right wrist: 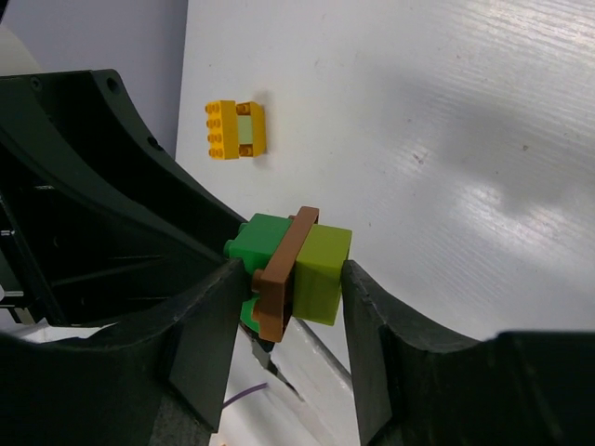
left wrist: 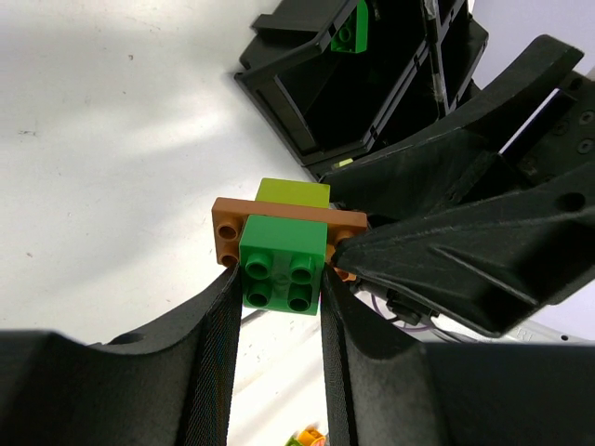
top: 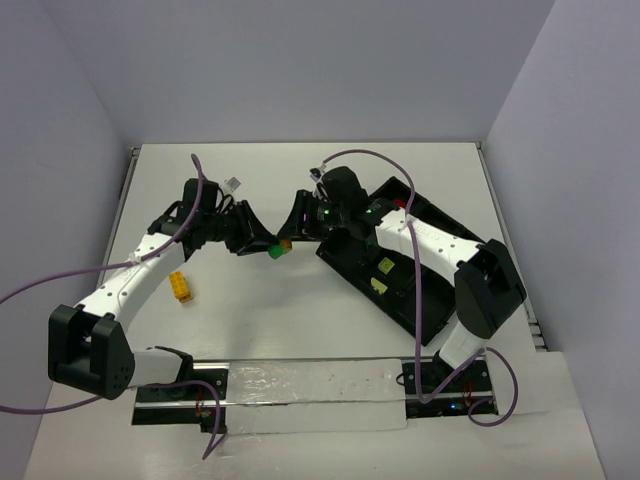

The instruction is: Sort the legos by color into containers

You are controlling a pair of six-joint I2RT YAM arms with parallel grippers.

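A stack of three legos (top: 278, 249) hangs above the table between both grippers: a green brick (left wrist: 279, 265), an orange-brown plate (left wrist: 228, 228) and a pale yellow-green brick (left wrist: 293, 192). My left gripper (left wrist: 279, 283) is shut on the green brick's sides. My right gripper (right wrist: 293, 279) is closing across the stack, one finger on the yellow-green brick (right wrist: 321, 274), the other against the brown plate (right wrist: 284, 269) and green brick (right wrist: 265, 237). A yellow brick (top: 180, 286) with a studded top lies on the table at the left. The black divided tray (top: 400, 310) lies right of centre, partly under my right arm.
The tray holds pale yellow-green bricks (top: 385, 266), a green brick (left wrist: 350, 30) and a red one (top: 400, 203). A small white fitting sits on the left wrist. A shiny strip (top: 310, 395) runs along the near edge between the arm bases.
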